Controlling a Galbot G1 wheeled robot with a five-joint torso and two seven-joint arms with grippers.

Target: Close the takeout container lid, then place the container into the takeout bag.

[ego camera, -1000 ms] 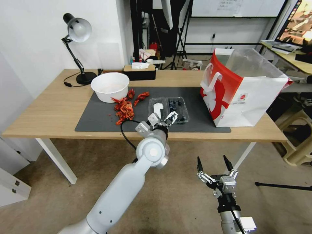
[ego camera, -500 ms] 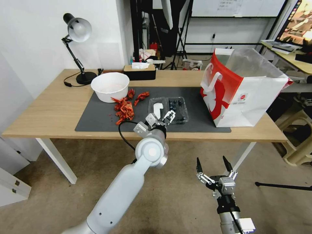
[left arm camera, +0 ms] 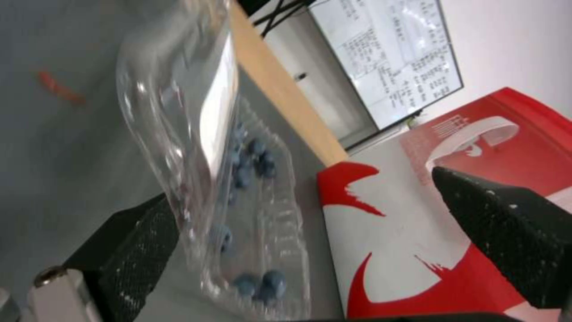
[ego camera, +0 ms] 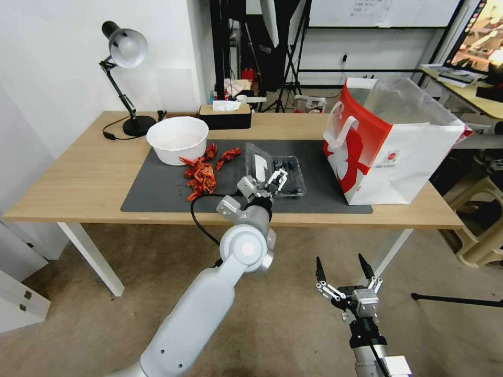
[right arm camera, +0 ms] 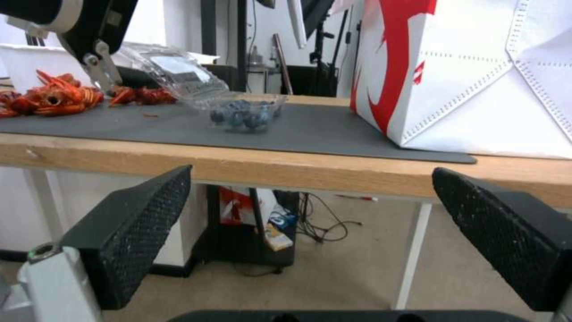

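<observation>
Your left gripper (ego camera: 266,184) is at the near edge of the container (ego camera: 288,178), which sits on the dark mat (ego camera: 157,188) in the middle of the table (ego camera: 68,173), with the crayfish pile (ego camera: 199,175) on one side and the takeout bag (ego camera: 387,152) well apart on the other. The fingers are spread wide and grasp nothing; one finger (left arm camera: 134,241) lies against the outer face of the takeout container lid (ego camera: 258,159), and this, I think, is why the lid stands raised and tilted over the blueberries (left arm camera: 250,156) instead of lying flat: it is propped and pushed, not pinched. The tray stays on the mat, so the hinge can turn. The lid is not yet down on the tray. The bag stands upright with its mouth open, ready to receive the box from above. Your right gripper (ego camera: 343,269) waits low in front of the table edge, also opened wide and holding nothing.
</observation>
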